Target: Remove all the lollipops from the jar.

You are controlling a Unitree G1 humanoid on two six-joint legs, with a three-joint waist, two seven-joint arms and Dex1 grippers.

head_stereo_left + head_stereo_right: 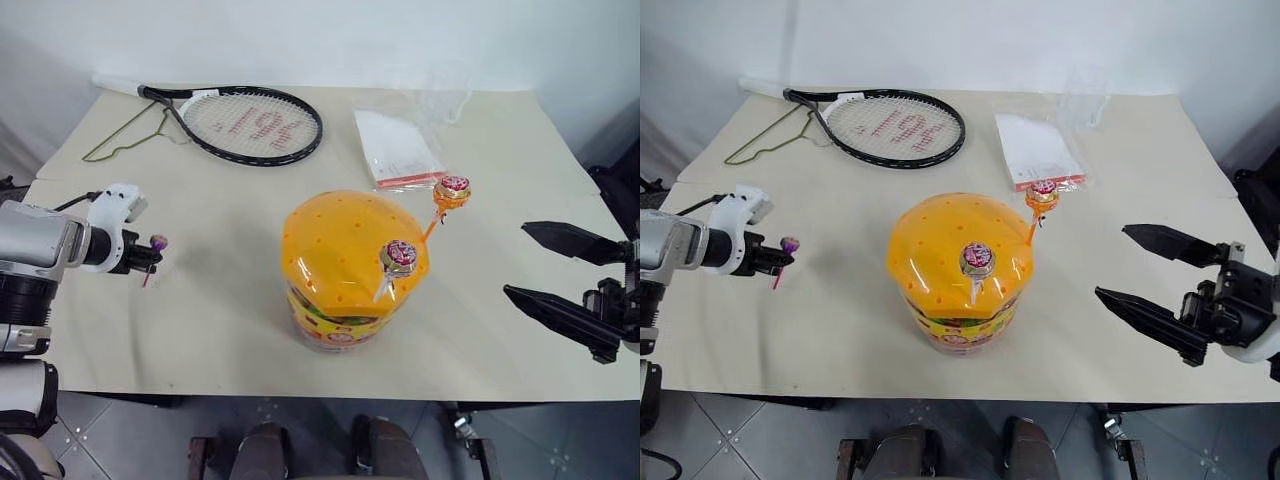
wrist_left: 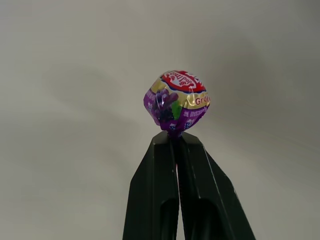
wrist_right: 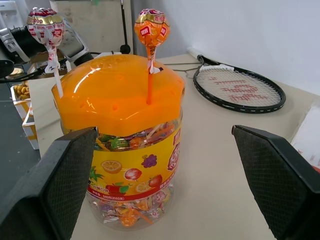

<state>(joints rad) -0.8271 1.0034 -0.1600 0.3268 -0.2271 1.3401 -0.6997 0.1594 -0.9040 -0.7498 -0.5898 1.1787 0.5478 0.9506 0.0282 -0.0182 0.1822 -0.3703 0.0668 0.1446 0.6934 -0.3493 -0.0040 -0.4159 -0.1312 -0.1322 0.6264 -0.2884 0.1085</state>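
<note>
Nearest the camera, the jar [image 1: 345, 270] is seen standing near the front edge of the counter [image 1: 200, 330], orange domed lid on.

Left to right:
- Left gripper [image 1: 152, 256]: fingers pressed together on the stick of the purple lollipop [image 1: 158, 243], which is held out over the left side of the counter, well apart from the jar. In the left wrist view the wrapped head [image 2: 176, 101] is seen just past the fingertips [image 2: 162, 145].
- Racket [image 1: 250, 124] and a wire hanger [image 1: 130, 135] are seen at the back left, clear of the work.
- White-stick lollipop [image 1: 399, 257] is still planted in the lid on the near right of the dome.
- Orange-stick lollipop [image 1: 451, 192] is still planted on the far right of the dome, leaning outward.
- Plastic bag with a white packet [image 1: 395, 150] is seen behind the jar.
- Right gripper [image 1: 545, 268]: fingers spread wide, nothing held, level with the jar and off to its right, apart from it. In the right wrist view the jar is framed between the two fingers.

Step in hand, as judged: one of three is out and being carried off for set-down; two remain. Next move: purple one is to be released onto bare counter at left, then a stick is to be pinched below the head and pulled straight up out of its hole. The jar may lift or tip if a stick binds.
</note>
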